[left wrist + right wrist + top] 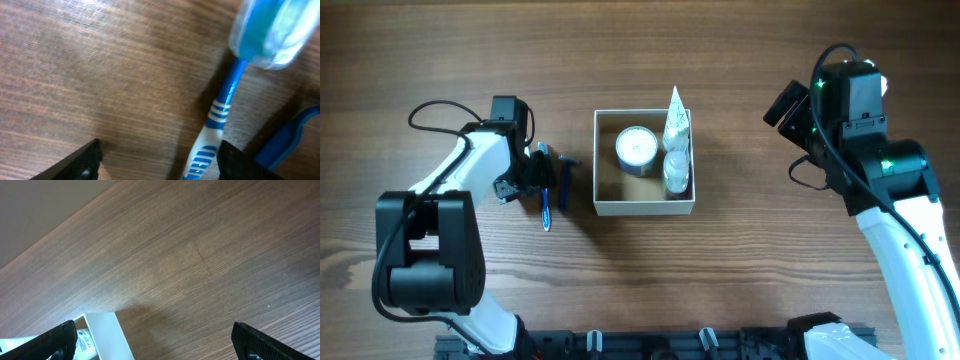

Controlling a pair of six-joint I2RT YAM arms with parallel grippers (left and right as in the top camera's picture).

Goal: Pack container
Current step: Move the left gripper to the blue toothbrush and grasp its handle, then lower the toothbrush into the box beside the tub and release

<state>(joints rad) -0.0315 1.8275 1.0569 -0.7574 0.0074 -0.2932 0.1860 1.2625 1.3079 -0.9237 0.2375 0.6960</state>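
Note:
The container [645, 207], a square white box with a brown inside, sits mid-table. It holds a white-lidded blue jar [637, 148], a white tube [675, 118] and a small bottle [675, 172]. My left gripper [542, 172] is low over the table left of the box. It is open [160, 167], and the handle of a blue-and-white toothbrush [220, 115] lies between its fingers, close to the right finger. The toothbrush head wears a clear cap [272, 27]. My right gripper [788, 108] is open and empty [160, 345], to the right of the box.
A dark blue razor [565, 178] lies beside the toothbrush [546, 210], between it and the box; its handle shows in the left wrist view [292, 137]. The right wrist view shows a box corner [107, 335] and bare wood.

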